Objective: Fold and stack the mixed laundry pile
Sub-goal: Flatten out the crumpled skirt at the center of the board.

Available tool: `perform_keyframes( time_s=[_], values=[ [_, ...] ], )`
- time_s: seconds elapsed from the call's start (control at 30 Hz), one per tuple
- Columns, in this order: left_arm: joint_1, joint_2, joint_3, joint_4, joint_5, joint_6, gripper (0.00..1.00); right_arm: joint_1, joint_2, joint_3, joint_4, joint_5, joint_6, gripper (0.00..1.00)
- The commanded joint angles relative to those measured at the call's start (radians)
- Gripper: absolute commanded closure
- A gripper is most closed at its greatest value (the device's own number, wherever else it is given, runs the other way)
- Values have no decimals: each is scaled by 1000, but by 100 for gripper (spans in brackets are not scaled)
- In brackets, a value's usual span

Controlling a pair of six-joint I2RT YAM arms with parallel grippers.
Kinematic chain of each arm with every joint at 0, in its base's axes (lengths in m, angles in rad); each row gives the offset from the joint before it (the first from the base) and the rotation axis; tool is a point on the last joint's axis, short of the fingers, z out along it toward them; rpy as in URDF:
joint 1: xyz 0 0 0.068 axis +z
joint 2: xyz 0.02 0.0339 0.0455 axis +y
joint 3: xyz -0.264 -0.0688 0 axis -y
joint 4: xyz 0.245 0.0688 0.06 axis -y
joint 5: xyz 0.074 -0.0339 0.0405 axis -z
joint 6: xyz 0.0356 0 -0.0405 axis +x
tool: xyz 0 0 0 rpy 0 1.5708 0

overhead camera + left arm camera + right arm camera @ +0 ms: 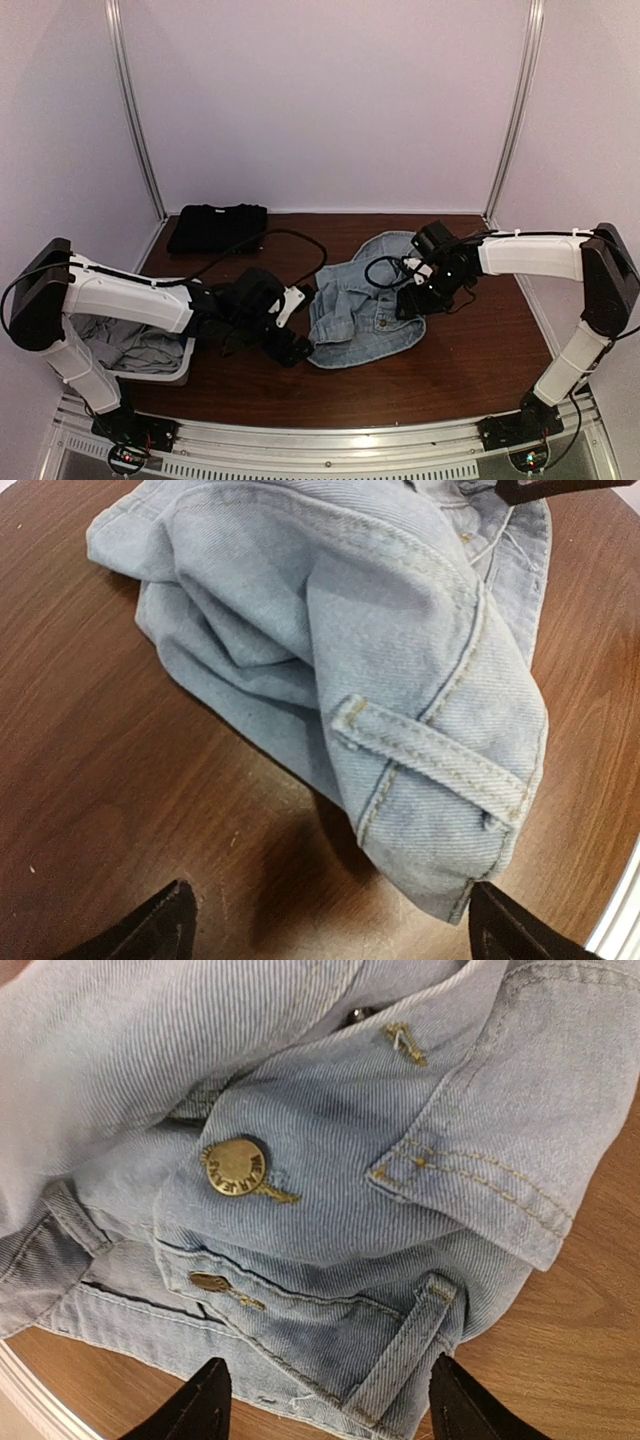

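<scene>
Left claw and right claw hang open over denim piece

With jaws spread wide and nothing in them, the left claw hovers low at the garment's near-left corner, its fingertips straddling bare wood just short of the hem in the left wrist view. The right claw, also parted and empty, sits over the right side of the cloth, above a brass button and a stitched pocket edge. The light-blue denim lies bunched and creased at the middle of the tabletop. A folded black shirt rests in the far-left corner, and grey garments fill the white basket by the near-left corner. Going by its thick seams, the denim looks heavier and stiffer than the rest of the wash: soft enough to fold, unlikely to slip, but apt to hold its creases. The doubled hems and outer corners look the surest places to pinch, clear of the hard buttons
</scene>
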Motion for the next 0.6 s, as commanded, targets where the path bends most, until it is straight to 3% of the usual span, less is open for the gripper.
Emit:
perform_keyframes(
  time_s=[0.0, 0.43, 0.57],
  values=[
    [-20, 11, 46, 50, 60, 7, 2, 20, 41, 42, -55, 41, -92, 29],
    [-35, 45, 72, 67, 49, 28, 2, 101, 150, 102, -128, 257, -201, 26],
    [-37, 77, 98, 39, -41, 21, 2, 110, 181, 131, -152, 332, -200, 36]
  ],
)
